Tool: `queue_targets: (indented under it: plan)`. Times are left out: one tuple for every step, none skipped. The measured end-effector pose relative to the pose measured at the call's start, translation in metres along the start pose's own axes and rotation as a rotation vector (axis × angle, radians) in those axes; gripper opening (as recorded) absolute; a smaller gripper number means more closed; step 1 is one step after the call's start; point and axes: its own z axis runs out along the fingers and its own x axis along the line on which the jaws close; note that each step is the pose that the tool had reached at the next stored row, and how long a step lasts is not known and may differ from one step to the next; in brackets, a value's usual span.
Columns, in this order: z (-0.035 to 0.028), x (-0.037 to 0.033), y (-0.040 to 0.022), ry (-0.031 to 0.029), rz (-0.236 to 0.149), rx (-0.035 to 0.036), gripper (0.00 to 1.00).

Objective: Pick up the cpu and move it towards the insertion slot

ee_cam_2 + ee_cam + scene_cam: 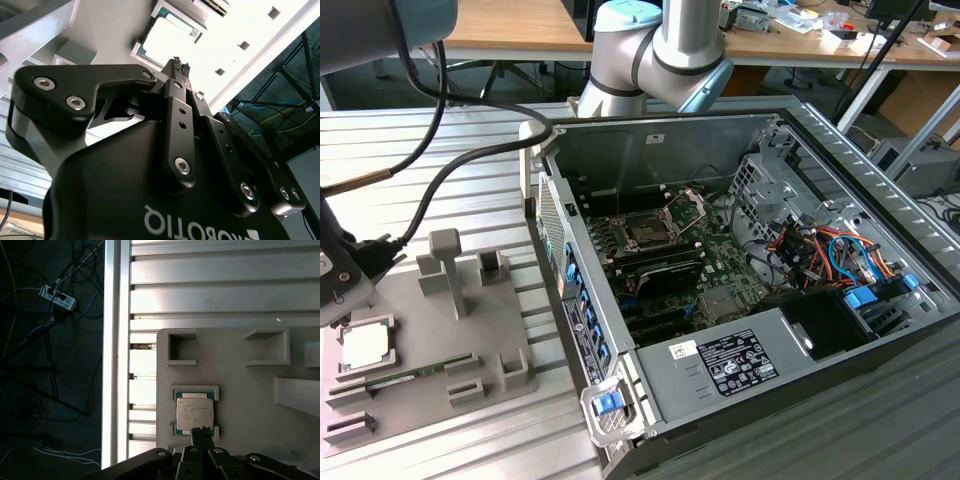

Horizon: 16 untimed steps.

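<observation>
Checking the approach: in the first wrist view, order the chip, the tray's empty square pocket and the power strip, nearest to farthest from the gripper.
From the gripper:
1. The chip, in its tray recess, right by the gripper.
2. The empty square pocket, farther along the grey tray.
3. The power strip, down past the edge of the table.

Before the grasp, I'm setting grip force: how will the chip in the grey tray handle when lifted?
The chip looks thin, flat and rigid, so probably light and unbending. Its shiny metal top may be slippery. It sits in a recess of the tray, so it likely won't slide if nudged.
</observation>
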Motion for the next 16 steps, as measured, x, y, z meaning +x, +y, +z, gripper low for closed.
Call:
queue_targets:
  plan:
    - [0.0003, 0.0000, 0.0000, 0.0000, 0.000, 0.0001, 0.11]
    - [0.0006, 0.0000, -0.0001, 0.0000, 0.000, 0.0000, 0.11]
    - [0.0010, 0.0000, -0.0001, 0.0000, 0.000, 0.0000, 0.11]
    - [0.0012, 0.0000, -0.0001, 0.0000, 0.000, 0.0000, 0.11]
    - [0.0018, 0.0000, -0.0001, 0.0000, 0.000, 0.0001, 0.11]
    - [0.0023, 0.0000, -0.0001, 0.0000, 0.000, 0.0001, 0.11]
    - [0.0025, 0.0000, -0.0001, 0.0000, 0.000, 0.0000, 0.11]
    - [0.0027, 0.0000, -0.0001, 0.0001, 0.000, 0.0001, 0.11]
    - [0.0030, 0.0000, -0.0001, 0.0000, 0.000, 0.0001, 0.11]
    - [0.0033, 0.0000, -0.0001, 0.0000, 0.000, 0.0000, 0.11]
    - [0.0035, 0.0000, -0.0001, 0.0000, 0.000, 0.0001, 0.11]
    - [0.0038, 0.0000, -0.0002, 0.0000, 0.000, 0.0001, 0.11]
    - [0.0040, 0.0000, -0.0001, -0.0001, 0.000, 0.0000, 0.11]
    - [0.0043, 0.0000, -0.0002, 0.0000, 0.000, 0.0000, 0.11]
    - [0.0045, 0.0000, -0.0002, 0.0000, 0.000, 0.0000, 0.11]
    - [0.0047, 0.0000, -0.0002, 0.0000, 0.000, 0.0000, 0.11]
